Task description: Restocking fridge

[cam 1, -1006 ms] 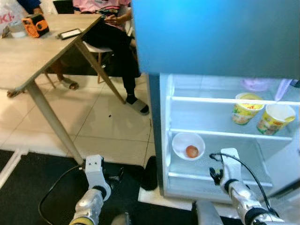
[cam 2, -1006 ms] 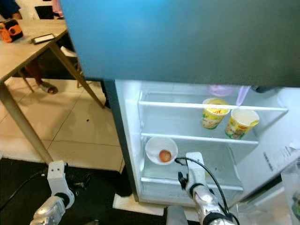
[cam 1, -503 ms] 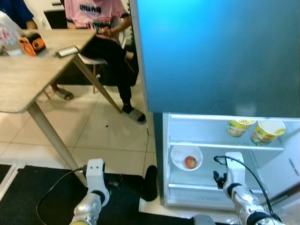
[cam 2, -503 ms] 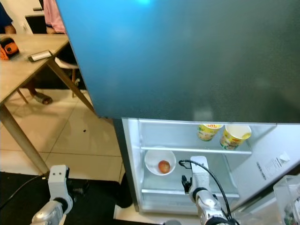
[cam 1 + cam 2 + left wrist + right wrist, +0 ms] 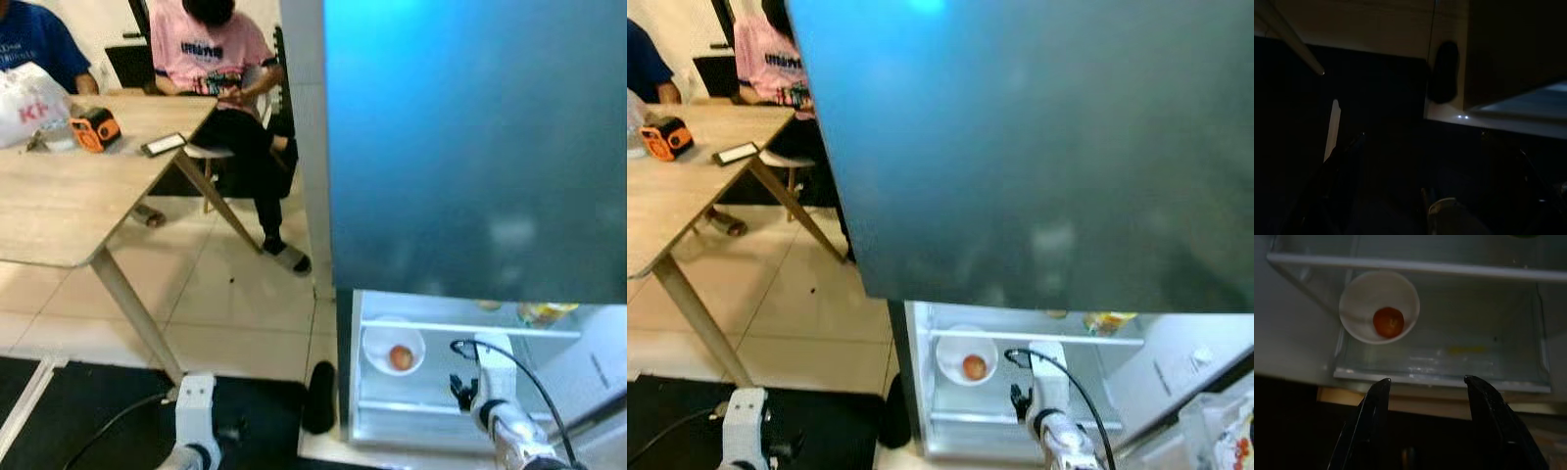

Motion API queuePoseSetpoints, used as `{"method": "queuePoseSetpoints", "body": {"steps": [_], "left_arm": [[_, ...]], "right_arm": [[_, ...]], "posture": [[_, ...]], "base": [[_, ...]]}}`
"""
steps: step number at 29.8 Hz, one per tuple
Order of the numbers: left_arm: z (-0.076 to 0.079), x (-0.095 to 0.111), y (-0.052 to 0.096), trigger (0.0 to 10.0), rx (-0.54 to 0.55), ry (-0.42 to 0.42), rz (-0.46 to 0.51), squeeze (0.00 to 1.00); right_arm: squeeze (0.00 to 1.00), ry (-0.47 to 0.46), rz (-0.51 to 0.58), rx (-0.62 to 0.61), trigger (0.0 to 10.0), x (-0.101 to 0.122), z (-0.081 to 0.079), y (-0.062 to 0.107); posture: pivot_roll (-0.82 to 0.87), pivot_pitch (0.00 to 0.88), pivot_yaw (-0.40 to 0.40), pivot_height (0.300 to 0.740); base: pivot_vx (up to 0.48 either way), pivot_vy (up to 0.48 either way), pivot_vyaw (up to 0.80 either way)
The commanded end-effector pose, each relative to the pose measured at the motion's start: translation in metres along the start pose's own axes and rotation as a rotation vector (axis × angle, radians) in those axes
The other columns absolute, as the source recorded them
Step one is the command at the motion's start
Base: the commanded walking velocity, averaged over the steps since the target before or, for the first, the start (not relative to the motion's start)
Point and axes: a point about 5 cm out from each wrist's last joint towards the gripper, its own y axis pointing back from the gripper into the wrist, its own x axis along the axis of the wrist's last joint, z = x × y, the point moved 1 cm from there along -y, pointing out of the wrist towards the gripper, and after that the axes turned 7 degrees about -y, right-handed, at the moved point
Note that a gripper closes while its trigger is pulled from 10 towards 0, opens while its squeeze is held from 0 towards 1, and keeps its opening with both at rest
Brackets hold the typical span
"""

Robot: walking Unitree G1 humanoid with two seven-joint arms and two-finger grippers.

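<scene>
White and round, a bowl point(image 5: 1379, 306) sits on the lower shelf point(image 5: 1449, 357) of the open fridge point(image 5: 441, 147), toward the shelf's left side, with a small reddish fruit point(image 5: 1388, 321) lying inside it. On the shelf above, yellow cups point(image 5: 1107, 318) peek out under the edge of the blue-grey upper door. The right claw point(image 5: 1427, 423) hangs in front of the lower shelf, apart from the bowl, its two black fingers point(image 5: 1374, 416) spread wide with nothing between them. The right arm point(image 5: 500, 416), trailing a black cable, reaches up from below toward the fridge opening. The left claw point(image 5: 1347, 161) hangs low over a dark mat point(image 5: 88, 411), and its wrist view is too dark to tell whether its fingers are apart or together. Off to the left stands a wooden tabletop point(image 5: 88, 196) carrying an orange device point(image 5: 95, 128), a phone point(image 5: 162, 145) and a white bag point(image 5: 34, 93), with two seated people point(image 5: 220, 59) behind it.
</scene>
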Motion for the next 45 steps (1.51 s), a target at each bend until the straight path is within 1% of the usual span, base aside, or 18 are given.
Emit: {"method": "queuePoseSetpoints", "body": {"steps": [1,4,6,13,20,22,26,28,33,34,36,37,38,42,43,45], "left_arm": [[-0.003,-0.016,0.006,10.0,0.012,-0.013,-0.066,0.00],[-0.002,-0.020,0.007,10.0,0.014,-0.012,-0.082,0.00],[-0.002,-0.025,0.008,10.0,0.023,-0.004,-0.102,0.00],[-0.002,-0.021,0.006,10.0,0.043,0.026,-0.094,0.00],[0.000,-0.024,0.006,10.0,0.042,0.028,-0.106,0.00],[0.000,-0.027,0.008,10.0,0.046,0.026,-0.126,0.00],[0.000,-0.030,0.009,10.0,0.050,0.037,-0.130,0.00],[0.002,-0.037,0.011,10.0,0.044,0.034,-0.148,0.00],[0.005,-0.045,0.014,10.0,0.041,0.040,-0.174,0.00],[0.008,-0.048,0.015,10.0,0.035,0.043,-0.184,0.00],[0.008,-0.048,0.015,10.0,0.035,0.043,-0.184,0.00],[0.010,-0.051,0.016,10.0,0.030,0.045,-0.190,0.00],[0.017,-0.056,0.017,10.0,0.002,0.021,-0.217,0.00],[0.019,-0.055,0.016,10.0,-0.008,0.014,-0.220,0.00],[0.016,-0.050,0.014,10.0,-0.006,0.018,-0.192,0.00],[0.015,-0.049,0.014,10.0,0.002,0.030,-0.183,0.00]], "right_arm": [[0.00,0.014,-0.045,-0.003,10.0,-0.012,-0.001,0.002],[0.00,0.021,-0.058,0.000,10.0,-0.016,-0.001,0.002],[0.00,0.036,-0.086,0.007,10.0,-0.024,-0.002,0.003],[0.00,0.051,-0.127,0.021,10.0,-0.035,-0.002,0.006],[0.00,0.058,-0.152,0.019,10.0,-0.042,-0.001,0.007],[0.00,0.072,-0.175,0.025,10.0,-0.047,-0.003,0.008],[0.00,0.085,-0.185,0.031,10.0,-0.051,-0.004,0.009],[0.00,0.093,-0.196,0.026,10.0,-0.055,-0.002,0.011],[0.00,0.124,-0.212,-0.004,10.0,-0.059,0.002,0.012],[0.00,0.151,-0.212,-0.003,10.0,-0.060,0.003,0.013],[0.00,0.151,-0.212,-0.003,10.0,-0.060,0.003,0.013],[0.00,0.170,-0.212,0.000,10.0,-0.060,0.004,0.013],[0.00,0.179,-0.232,-0.011,10.0,-0.062,0.009,0.014],[0.00,0.173,-0.238,-0.024,10.0,-0.061,0.010,0.014],[0.00,0.202,-0.229,-0.037,10.0,-0.058,0.011,0.013],[0.00,0.200,-0.226,-0.045,10.0,-0.058,0.012,0.013]], "posture": [[0.01,0.000,0.043,0.740],[0.01,0.000,0.044,0.740],[0.01,0.000,0.043,0.740],[0.01,0.000,0.036,0.740],[0.00,0.000,0.034,0.740],[0.01,0.000,0.030,0.740],[0.01,0.000,0.031,0.740],[0.02,0.000,0.030,0.740],[0.01,0.000,0.030,0.740],[0.00,0.007,0.033,0.740],[0.00,0.007,0.033,0.740],[0.00,0.012,0.035,0.740],[-0.01,0.017,0.034,0.740],[-0.01,0.025,0.029,0.740],[-0.01,0.049,0.029,0.740],[-0.01,0.049,0.033,0.740]], "base": [[0.000,0.000,0.00],[0.000,0.000,0.00],[0.000,0.000,0.00],[0.000,0.000,0.00],[0.000,0.000,0.00],[0.000,0.000,0.00],[0.000,0.000,0.00],[0.000,0.000,0.00],[0.000,0.000,0.00],[0.000,0.000,0.00],[0.000,0.000,0.00],[0.000,0.000,0.00],[0.000,0.000,0.00],[0.000,0.000,0.00],[0.000,0.000,0.00],[0.000,0.000,0.00]]}}
